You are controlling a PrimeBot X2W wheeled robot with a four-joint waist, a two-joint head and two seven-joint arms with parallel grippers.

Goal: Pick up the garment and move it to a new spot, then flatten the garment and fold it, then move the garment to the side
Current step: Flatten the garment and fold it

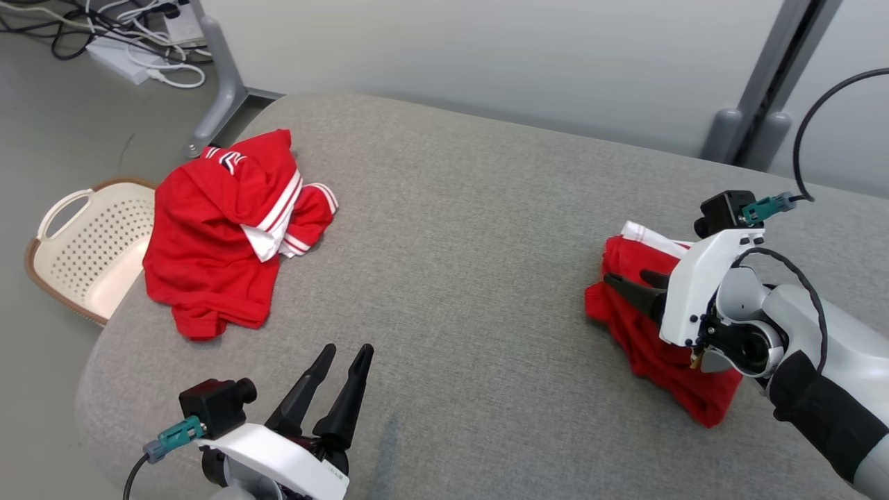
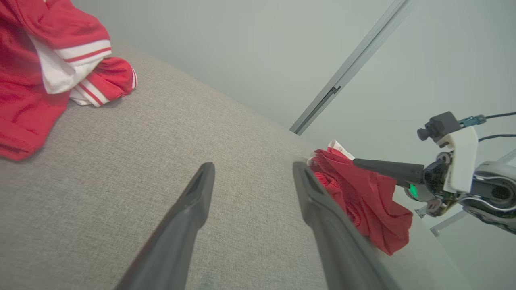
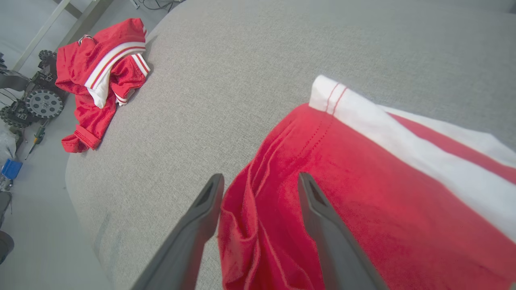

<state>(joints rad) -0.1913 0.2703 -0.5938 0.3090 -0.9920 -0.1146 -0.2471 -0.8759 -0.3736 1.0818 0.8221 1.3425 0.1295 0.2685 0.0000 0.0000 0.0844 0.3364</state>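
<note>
Item: folded garment [image 1: 656,361], red knit with a white striped band, a loosely squared bundle with soft creases. It lies on the right side of the worktop [image 1: 458,243], a grey coarse-woven padded top with rounded corners.

Right hand [image 1: 625,276]: the two tapered dark fingers are spread apart over the bundle's near fold, clamping nothing.

Left hand [image 1: 347,347]: fingers parted, empty, above the near edge.

Crumpled garment [image 1: 208,257]: matching red and white, heaped at the far left corner.

Basket [image 1: 97,236]: cream perforated plastic, oval, on the floor.
</note>
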